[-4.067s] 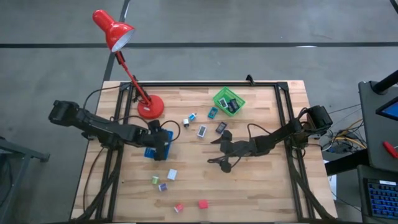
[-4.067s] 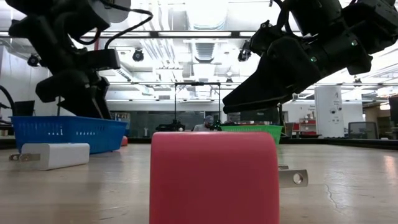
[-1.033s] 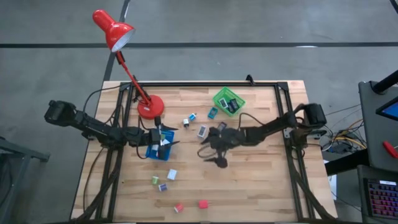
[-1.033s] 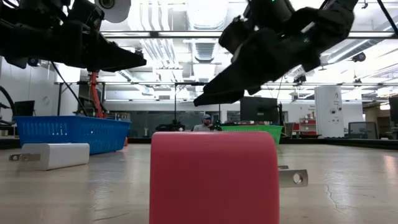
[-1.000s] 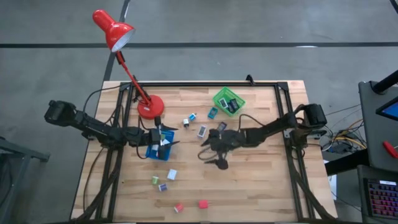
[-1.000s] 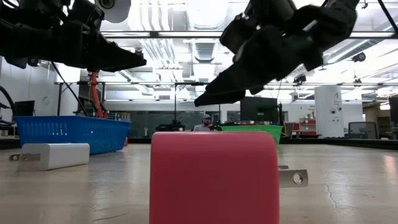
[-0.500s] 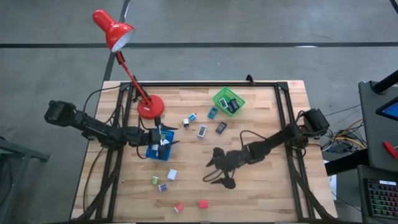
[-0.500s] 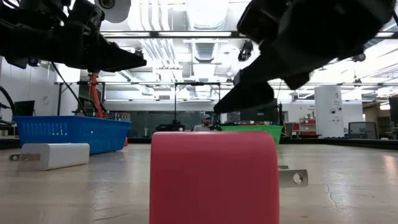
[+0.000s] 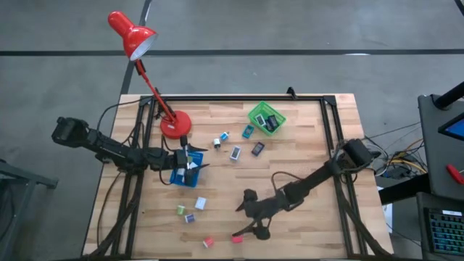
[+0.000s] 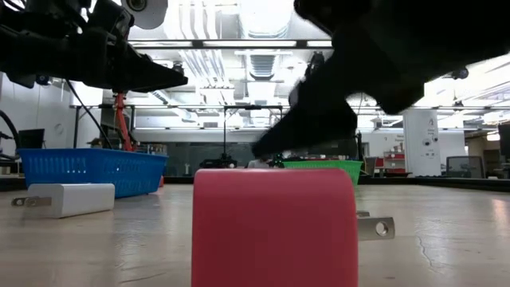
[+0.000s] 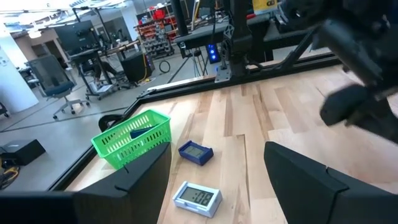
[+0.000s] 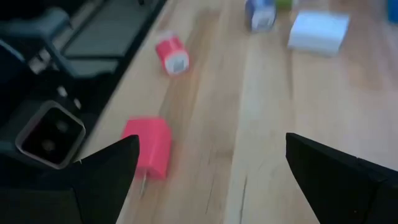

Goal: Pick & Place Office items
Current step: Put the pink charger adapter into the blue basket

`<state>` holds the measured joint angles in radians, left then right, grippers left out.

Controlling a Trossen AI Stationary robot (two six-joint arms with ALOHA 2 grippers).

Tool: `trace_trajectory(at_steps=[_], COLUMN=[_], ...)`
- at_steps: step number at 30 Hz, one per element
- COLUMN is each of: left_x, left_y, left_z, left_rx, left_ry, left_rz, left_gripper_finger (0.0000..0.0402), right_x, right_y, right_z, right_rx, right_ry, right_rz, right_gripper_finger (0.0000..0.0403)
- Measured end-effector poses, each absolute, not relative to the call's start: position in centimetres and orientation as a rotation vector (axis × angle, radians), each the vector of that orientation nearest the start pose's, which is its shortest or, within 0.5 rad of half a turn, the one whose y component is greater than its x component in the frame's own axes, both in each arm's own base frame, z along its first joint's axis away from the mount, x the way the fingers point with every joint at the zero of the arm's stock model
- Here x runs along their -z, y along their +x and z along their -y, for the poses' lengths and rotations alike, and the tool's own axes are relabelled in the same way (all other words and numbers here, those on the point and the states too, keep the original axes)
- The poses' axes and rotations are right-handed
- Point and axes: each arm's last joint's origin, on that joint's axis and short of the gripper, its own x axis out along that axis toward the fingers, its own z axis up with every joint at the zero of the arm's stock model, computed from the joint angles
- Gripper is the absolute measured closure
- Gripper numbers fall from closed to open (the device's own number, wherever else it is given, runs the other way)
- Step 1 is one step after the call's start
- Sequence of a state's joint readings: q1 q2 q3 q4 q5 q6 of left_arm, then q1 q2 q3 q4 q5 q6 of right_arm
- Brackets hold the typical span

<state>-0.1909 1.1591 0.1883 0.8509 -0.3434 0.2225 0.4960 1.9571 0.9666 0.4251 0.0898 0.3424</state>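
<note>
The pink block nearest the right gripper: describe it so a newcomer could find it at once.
Start at the table's front edge, the side opposite the red lamp. Two reddish blocks lie there; the pink block is the one beside the open right gripper. Unlike its smaller red neighbour, it shows metal plug prongs.

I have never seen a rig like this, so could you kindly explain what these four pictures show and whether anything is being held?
Two dark robot arms work at a wooden table. One picture looks straight down, one looks level along the tabletop, and two come from cameras on the arms' wrists. Small chargers and flat gadgets lie scattered, beside a red lamp, a green basket and a blue tray. The left gripper hangs open over the tray. The right gripper is open above a pink charger. Nothing is held.
</note>
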Motion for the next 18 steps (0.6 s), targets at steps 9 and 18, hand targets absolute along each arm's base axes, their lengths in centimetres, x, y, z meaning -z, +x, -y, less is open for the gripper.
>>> trace_trajectory(at_steps=[9, 18], left_x=[-16.5, -16.4], left_y=[19.5, 19.4], left_z=[2.8, 2.8], left_rx=[-0.137, -0.136], left_ry=[0.244, 0.242], left_rz=[-0.143, -0.149], left_gripper_finger=[0.0140, 0.0140], right_x=[-10.8, -12.3], right_y=[36.3, 35.4], right_z=[-21.8, -23.4], right_rx=[-0.328, -0.289], right_ry=[0.147, 0.094], right_rz=[-0.664, -0.721], right_gripper_finger=[0.0009, 0.0010])
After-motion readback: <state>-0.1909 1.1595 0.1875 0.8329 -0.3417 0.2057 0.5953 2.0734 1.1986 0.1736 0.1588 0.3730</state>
